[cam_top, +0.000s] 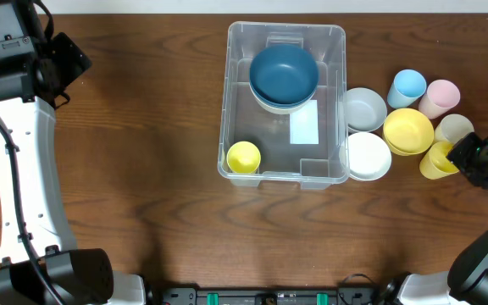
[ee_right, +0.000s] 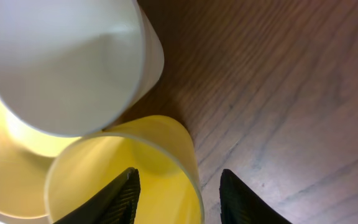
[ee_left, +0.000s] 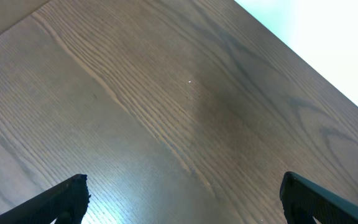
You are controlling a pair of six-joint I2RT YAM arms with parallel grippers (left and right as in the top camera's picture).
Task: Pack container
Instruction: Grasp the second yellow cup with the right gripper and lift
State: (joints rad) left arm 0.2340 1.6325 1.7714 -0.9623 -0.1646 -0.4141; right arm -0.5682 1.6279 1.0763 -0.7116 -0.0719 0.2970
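1. Two arms are at a wooden table (cam_top: 142, 169), the left one at the far left edge and the right one at the far right edge.
2. Container (cam_top: 269, 135) sits in the middle of the table, toward the far side. It is clear plastic, upright and open on top.
3. Inside the container, a dark blue bowl (cam_top: 284, 72) lies at the far end, a yellow cup (cam_top: 243, 158) stands in the near left corner, and a white label (cam_top: 304, 125) shows on the bottom.
4. Just right of the container are a grey bowl (cam_top: 364, 108) and a white bowl (cam_top: 368, 156), both touching or nearly touching its wall.
5. Further right are a yellow bowl (cam_top: 408, 130), a light blue cup (cam_top: 409, 85), a pink cup (cam_top: 440, 96), a cream cup (cam_top: 454, 128) and a second yellow cup (cam_top: 436, 161), all packed close together.
6. Right claw (cam_top: 463, 155) is at the second yellow cup, well to the right of the container with the bowls in between.
7. Right wrist view: right claw (ee_right: 179, 196) is spread, one finger inside the second yellow cup (ee_right: 104, 186) and the other outside. The cup wall sits between them with a gap showing, so it is not pinched. The cream cup (ee_right: 61, 62) is just beyond it.
8. Left claw (cam_top: 62, 63) is well to the left of the container, over bare wood.
9. Left wrist view: left claw (ee_left: 185, 199) is spread wide, holding nothing.
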